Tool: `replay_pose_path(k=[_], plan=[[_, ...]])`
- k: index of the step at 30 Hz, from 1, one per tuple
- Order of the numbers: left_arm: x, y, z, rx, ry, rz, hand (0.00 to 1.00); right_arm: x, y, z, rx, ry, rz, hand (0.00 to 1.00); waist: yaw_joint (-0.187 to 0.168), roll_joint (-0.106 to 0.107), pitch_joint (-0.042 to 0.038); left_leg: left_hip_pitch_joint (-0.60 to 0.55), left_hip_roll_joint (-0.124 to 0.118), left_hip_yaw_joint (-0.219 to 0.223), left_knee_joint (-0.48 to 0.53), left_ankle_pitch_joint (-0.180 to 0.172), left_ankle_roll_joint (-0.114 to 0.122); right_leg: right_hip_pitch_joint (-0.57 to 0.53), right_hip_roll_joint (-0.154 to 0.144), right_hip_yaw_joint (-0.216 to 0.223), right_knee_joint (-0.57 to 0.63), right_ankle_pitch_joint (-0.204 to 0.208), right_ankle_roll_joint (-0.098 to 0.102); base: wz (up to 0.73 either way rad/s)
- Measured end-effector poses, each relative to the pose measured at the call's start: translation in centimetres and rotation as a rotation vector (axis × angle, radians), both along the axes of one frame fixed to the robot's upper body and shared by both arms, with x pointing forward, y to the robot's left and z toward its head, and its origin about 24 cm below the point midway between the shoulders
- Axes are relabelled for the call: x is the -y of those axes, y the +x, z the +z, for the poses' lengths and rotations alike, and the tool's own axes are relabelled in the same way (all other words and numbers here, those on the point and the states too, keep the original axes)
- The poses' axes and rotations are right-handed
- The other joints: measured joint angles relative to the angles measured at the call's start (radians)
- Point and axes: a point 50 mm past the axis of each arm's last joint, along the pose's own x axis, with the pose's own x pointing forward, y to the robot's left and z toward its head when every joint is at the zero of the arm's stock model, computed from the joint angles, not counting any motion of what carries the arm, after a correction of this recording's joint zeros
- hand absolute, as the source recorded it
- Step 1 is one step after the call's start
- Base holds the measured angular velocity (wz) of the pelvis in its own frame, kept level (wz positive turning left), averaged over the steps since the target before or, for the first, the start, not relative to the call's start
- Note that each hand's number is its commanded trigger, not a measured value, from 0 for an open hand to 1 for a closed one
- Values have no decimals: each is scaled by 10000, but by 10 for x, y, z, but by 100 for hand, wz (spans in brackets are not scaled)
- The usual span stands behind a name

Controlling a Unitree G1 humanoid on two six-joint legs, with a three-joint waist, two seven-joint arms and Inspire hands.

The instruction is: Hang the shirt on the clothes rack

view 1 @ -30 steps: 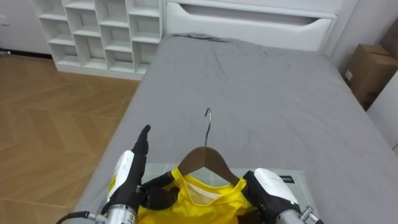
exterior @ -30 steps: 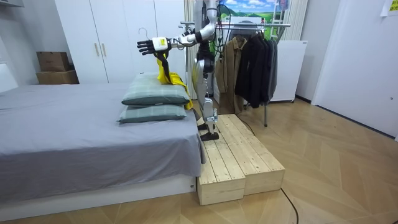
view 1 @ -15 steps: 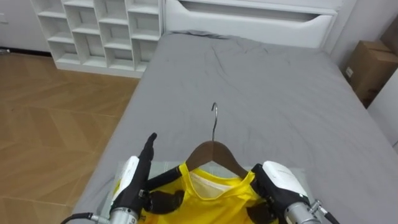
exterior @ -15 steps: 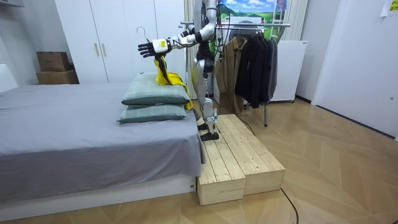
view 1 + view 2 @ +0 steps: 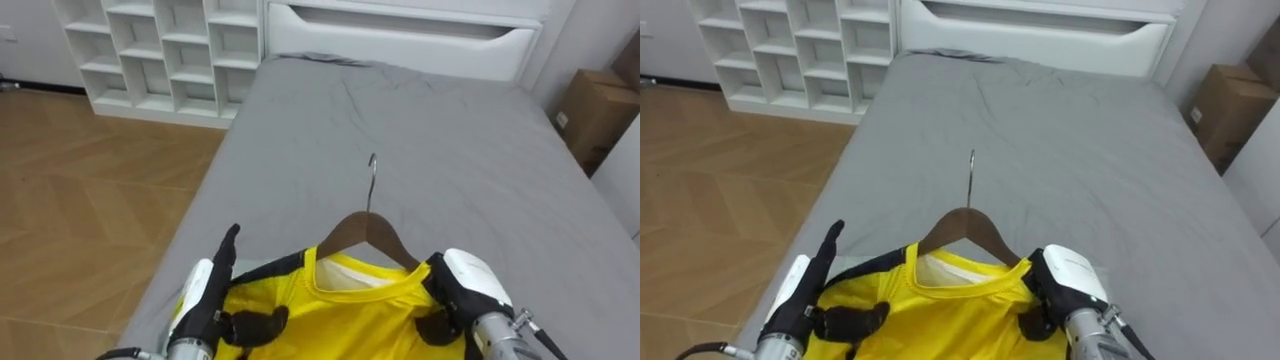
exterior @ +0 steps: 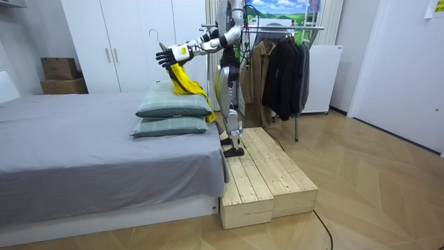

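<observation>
A yellow shirt point(image 5: 340, 312) hangs on a wooden hanger point(image 5: 365, 232) whose metal hook point(image 5: 372, 175) points up. I hold it with my right hand above the head end of the grey bed point(image 5: 430, 130). My left hand point(image 5: 205, 298) keeps its fingers straight up while its thumb rests against the shirt's left shoulder. My right hand point(image 5: 470, 288) grips the right shoulder, its thumb on the cloth. In the room view I stand on a wooden platform point(image 6: 267, 173) beside the pillows point(image 6: 173, 107), the shirt point(image 6: 184, 78) raised in front of me.
A clothes rack point(image 6: 295, 28) with dark garments point(image 6: 281, 69) stands behind me. White cube shelves point(image 5: 160, 50) and wood floor lie to my left, cardboard boxes point(image 5: 595, 110) to my right. A white bed board point(image 5: 400, 40) closes the far end.
My right hand has lifted the hanger and shirt slightly higher. More of the yellow shirt now shows, and the hook has shifted right and tilted.
</observation>
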Motion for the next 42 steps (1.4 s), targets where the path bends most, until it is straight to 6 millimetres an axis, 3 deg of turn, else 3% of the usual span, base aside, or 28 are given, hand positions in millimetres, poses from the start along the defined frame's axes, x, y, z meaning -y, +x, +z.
replay_pose_path(k=[9,18,32,36,42], plan=[[-8,-3,-9,-595,212,140,0,5,-3,-5,-109,-123,-327,100,-35,-22,-24,-159,-48,-66,35,26,39,-93,-41,-100,25,1,1,2],[-13,-2,-8,-545,181,387,0,15,-4,-8,-12,-146,-897,100,-56,15,-130,-71,-38,-21,23,53,30,-89,-48,-113,22,1,2,0],[-21,-8,-21,-1201,281,653,0,29,-6,-8,-157,-562,-1032,100,-48,-66,-84,-1,-28,56,-66,55,30,-127,-43,32,37,-8,16,-2],[-34,-12,-26,-1457,360,1090,0,32,-5,-3,109,-610,-1020,100,29,-52,-98,39,-21,77,-76,56,30,-106,-43,42,26,-9,17,-2],[-63,-40,-48,-2600,760,2007,0,43,-8,5,493,-652,-1204,100,76,-14,-127,308,-22,74,-201,55,31,106,-47,43,3,-14,26,0]])
